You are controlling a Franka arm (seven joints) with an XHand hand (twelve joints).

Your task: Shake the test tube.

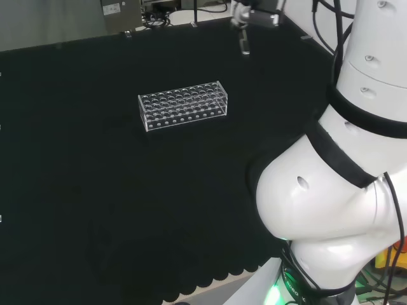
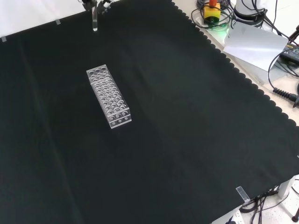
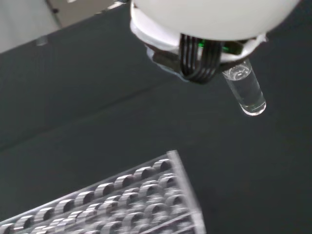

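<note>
Head view looks over the arm; front view faces down; both share the rack; wrist view sits close.

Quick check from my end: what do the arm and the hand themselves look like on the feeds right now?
In the head view the arm is made of glossy white rounded links with black bands at the joints, small dark holes in the shells, thin black cables alongside and a green light at its base. In the wrist view the hand shows a smooth white shell, a bundle of black cables and a small green glow.

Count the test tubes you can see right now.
1. A clear test tube hangs from the robot hand, raised above the cloth beyond the rack. The rack's wells look empty, though clear glass there could go unnoticed.
</note>
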